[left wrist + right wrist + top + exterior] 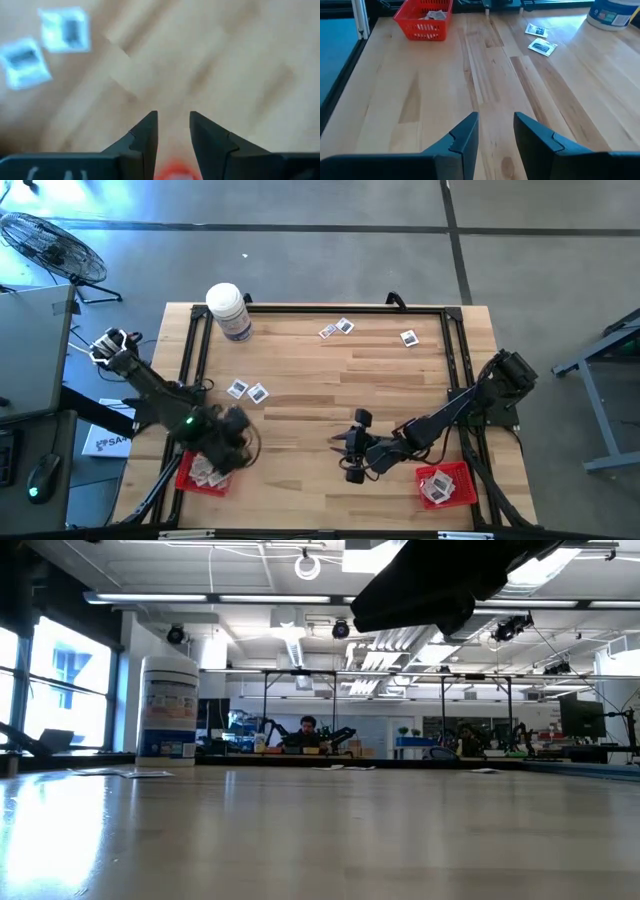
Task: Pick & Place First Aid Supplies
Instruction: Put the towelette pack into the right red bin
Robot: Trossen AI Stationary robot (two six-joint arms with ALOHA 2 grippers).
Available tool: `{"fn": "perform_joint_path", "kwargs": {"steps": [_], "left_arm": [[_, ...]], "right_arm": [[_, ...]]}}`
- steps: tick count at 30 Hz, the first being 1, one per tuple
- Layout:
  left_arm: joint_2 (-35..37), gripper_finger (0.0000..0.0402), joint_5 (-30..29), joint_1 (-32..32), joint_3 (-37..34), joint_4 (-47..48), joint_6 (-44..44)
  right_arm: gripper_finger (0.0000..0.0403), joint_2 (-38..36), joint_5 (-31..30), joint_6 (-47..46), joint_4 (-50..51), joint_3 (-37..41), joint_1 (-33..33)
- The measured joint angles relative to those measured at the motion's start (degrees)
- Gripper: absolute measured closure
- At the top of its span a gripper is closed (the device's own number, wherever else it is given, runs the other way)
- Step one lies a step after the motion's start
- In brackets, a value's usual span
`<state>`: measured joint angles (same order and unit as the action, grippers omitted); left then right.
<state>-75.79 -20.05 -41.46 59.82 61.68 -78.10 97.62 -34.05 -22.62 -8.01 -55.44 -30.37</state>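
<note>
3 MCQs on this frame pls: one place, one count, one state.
1. Where does the large white plastic bottle stand?
A. in a red tray
B. at the table corner at the high view's upper left
C. at the table's centre

2. How many small square white packets lie loose on the wooden table, outside the red mesh trays?
A. two
B. five
C. nine

3. The right gripper is:
A. shut on a packet
B. shut on the bottle
C. open, empty

Key: 1 B, it stands beside that corner; 2 B, two pairs plus one single; 3 C, bare wood shows between its fingers.

Overhead looks straight down; low view level; wrists close above table (330, 390).
</note>
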Motion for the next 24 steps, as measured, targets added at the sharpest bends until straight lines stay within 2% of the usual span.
{"fn": "perform_joint_path", "kwargs": {"steps": [3,8,12,19,24], "left_arm": [[0.00,0.0293,-3.52,6.44,-2.11,-0.14,0.09],[0.00,0.0293,-3.85,16.22,-8.68,-0.46,-0.71],[1.11,0.0293,-4.46,22.26,-15.62,-0.50,-5.38],[5.40,0.0293,-5.22,27.80,-24.06,-4.48,-11.08],[5.60,0.0293,-5.23,30.20,-27.60,-5.12,-16.94]], "right_arm": [[0.0285,0.00,0.00,-1.54,0.00,0.00,-0.18],[0.0285,-0.02,0.01,-3.04,0.00,0.00,-1.23],[0.0285,-0.02,0.01,-3.07,0.00,0.00,-2.05],[0.0285,-0.02,-0.03,-2.99,0.46,0.00,-2.40],[0.0285,-0.04,-0.38,-2.90,0.50,0.00,-1.78]]}}
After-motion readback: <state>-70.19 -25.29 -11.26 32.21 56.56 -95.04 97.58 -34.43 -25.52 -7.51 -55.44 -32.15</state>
